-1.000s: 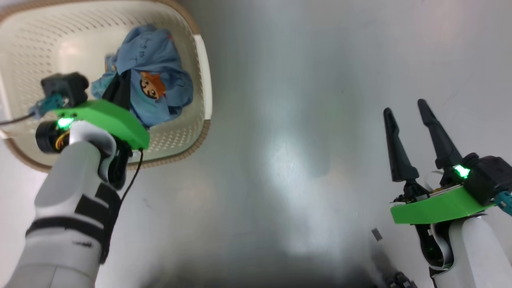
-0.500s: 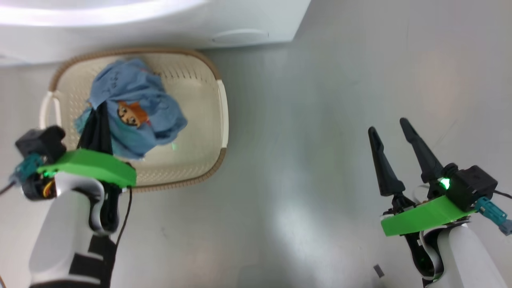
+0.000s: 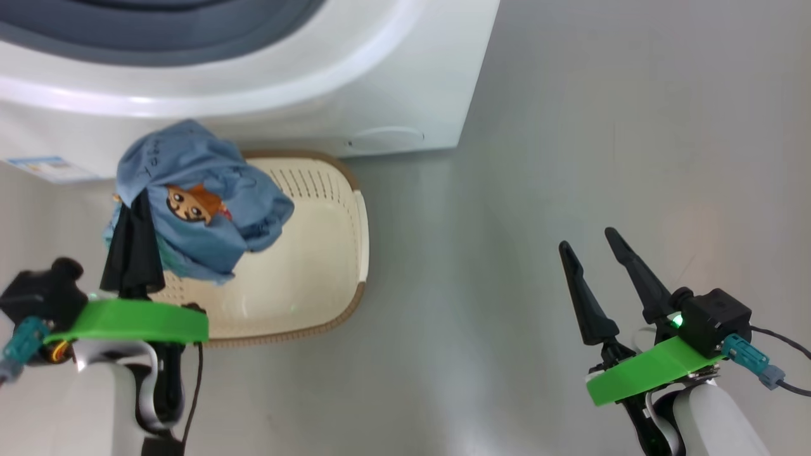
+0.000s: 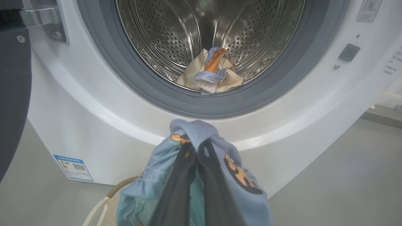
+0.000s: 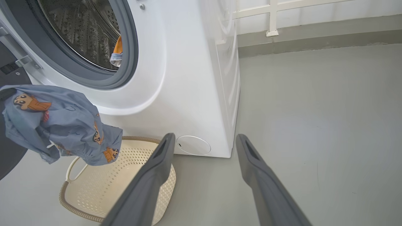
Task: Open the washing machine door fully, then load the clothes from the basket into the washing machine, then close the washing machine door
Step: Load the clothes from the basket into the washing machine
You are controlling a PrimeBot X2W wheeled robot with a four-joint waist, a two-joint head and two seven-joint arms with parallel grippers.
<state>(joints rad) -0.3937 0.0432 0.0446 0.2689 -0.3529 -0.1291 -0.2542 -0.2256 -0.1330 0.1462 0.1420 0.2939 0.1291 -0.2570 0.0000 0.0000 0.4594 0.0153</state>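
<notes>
Grey floor (image 3: 570, 126) runs up to the washing machine (image 3: 380, 82), whose open drum (image 4: 207, 28) lies just ahead of the left gripper (image 3: 134, 253). Its fingers are pressed together on a light-blue garment (image 3: 203, 190), held above the basket (image 3: 329, 253) beneath it. The right gripper (image 3: 588, 239) hangs spread and empty, well apart over floor.

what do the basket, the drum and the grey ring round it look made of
Basket: cream moulded plastic, matte, with punched holes; its brown rim only looks woven. Drum: bare steel, shiny, perforated, catching reflections. Grey ring: dull and smooth, probably rubber, though the look leaves that open.
</notes>
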